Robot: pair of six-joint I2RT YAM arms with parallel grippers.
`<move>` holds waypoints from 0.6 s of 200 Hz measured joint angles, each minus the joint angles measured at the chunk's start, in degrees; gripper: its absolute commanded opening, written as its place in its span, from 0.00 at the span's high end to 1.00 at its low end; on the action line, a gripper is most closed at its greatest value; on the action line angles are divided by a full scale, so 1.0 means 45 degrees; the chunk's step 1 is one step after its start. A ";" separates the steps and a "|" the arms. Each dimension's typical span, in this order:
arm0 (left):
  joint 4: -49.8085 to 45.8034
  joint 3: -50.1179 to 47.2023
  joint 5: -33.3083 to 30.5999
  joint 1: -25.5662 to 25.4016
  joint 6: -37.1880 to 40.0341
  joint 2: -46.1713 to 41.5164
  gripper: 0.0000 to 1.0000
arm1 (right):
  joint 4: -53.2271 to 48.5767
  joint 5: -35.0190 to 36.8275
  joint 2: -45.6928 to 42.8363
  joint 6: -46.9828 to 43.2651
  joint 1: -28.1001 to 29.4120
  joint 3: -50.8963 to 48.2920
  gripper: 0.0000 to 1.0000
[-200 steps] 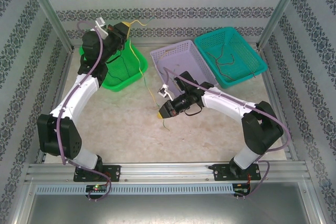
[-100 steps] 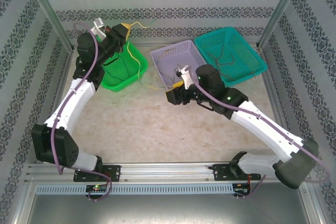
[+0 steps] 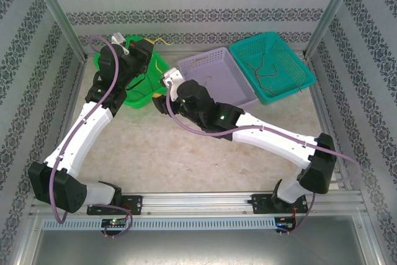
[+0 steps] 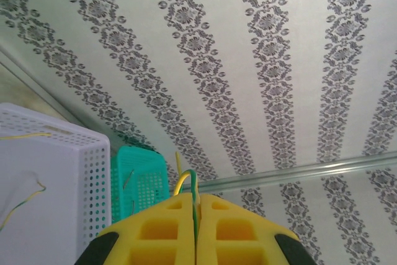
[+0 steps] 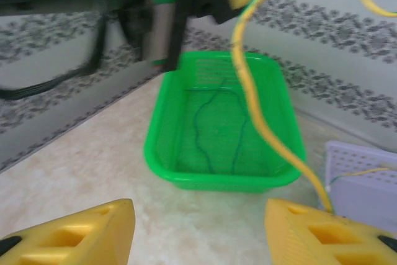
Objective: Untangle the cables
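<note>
Two arms are stretched toward the far left of the worktop (image 3: 161, 153), and everything is centred on the green basket (image 3: 141, 98). The left claw (image 4: 194, 209) is clenched on a yellow cable (image 5: 248, 94), which is pinched tight between the yellow pads (image 4: 161, 228). A green strand is seen running alongside it right at the pinch.

From the right wrist, that yellow cable is seen hanging from the left claw, which is held high above the green basket. From there it is trailed down and to the right, toward the purple basket (image 3: 223, 54).

The right claw (image 5: 198, 218) is released. Its fingers are spread wide and held high over the worktop, just in front of the green basket, and nothing is gripped.

Thin dark green cables (image 5: 214, 125) are seen lying on the green basket's floor. Over on the right, dark cables (image 3: 263, 69) are seen loosely curled inside the teal basket (image 3: 290, 91), well apart from both claws.
</note>
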 measured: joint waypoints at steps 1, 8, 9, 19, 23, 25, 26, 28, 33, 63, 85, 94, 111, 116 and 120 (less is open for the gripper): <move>-0.0010 0.0000 -0.0005 0.0000 0.0000 -0.0005 1.00 | 0.0005 0.0029 0.0024 0.0000 0.0000 0.0015 0.44; -0.0073 0.0000 -0.0117 -0.0010 0.0010 -0.0049 1.00 | -0.0068 0.0335 0.0243 0.0005 -0.0049 0.0214 0.45; -0.0078 0.0000 -0.0136 -0.0010 0.0010 -0.0053 1.00 | -0.0078 0.0374 0.0287 0.0010 -0.0068 0.0243 0.45; -0.0219 0.0000 -0.0228 -0.0010 0.0015 -0.0131 1.00 | -0.0165 0.0636 0.0520 0.0024 -0.0160 0.0452 0.47; -0.0267 0.0000 -0.0272 -0.0010 0.0019 -0.0160 1.00 | -0.0189 0.0738 0.0588 0.0053 -0.0180 0.0495 0.47; -0.0301 0.0000 -0.0282 -0.0010 0.0019 -0.0180 1.00 | -0.0204 0.0777 0.0607 0.0063 -0.0204 0.0510 0.47; -0.0301 0.0000 -0.0287 -0.0010 0.0019 -0.0185 1.00 | -0.0214 0.0797 0.0617 0.0068 -0.0209 0.0515 0.47; -0.0335 0.0000 -0.0306 -0.0010 0.0024 -0.0194 1.00 | -0.0223 0.0831 0.0636 0.0092 -0.0233 0.0525 0.47; -0.0355 0.0000 -0.0355 -0.0010 0.0053 -0.0238 1.00 | -0.0306 0.0928 0.0665 0.0121 -0.0248 0.0534 0.47; -0.0597 0.0000 -0.0568 -0.0010 0.0121 -0.0466 1.00 | -0.0685 0.1316 0.0578 0.0301 -0.0311 0.0408 0.42; -0.0913 0.0063 -0.0767 -0.0010 0.0194 -0.0544 1.00 | -0.0520 0.1457 -0.0136 0.0228 -0.0301 -0.0612 0.35; -0.1001 0.0092 -0.0840 -0.0010 0.0199 -0.0568 1.00 | -0.0442 0.1545 -0.0549 0.0175 -0.0301 -0.1151 0.33; -0.1156 0.0112 -0.0952 -0.0024 0.0194 -0.0607 1.00 | -0.0340 0.1617 -0.1049 0.0214 -0.0311 -0.1758 0.33; -0.1195 0.0112 -0.0996 -0.0029 0.0194 -0.0617 1.00 | -0.0306 0.1617 -0.1088 0.0243 -0.0330 -0.1807 0.33; -0.1224 0.0112 -0.1035 -0.0044 0.0194 -0.0617 1.00 | -0.0277 0.1617 -0.1088 0.0267 -0.0335 -0.1807 0.33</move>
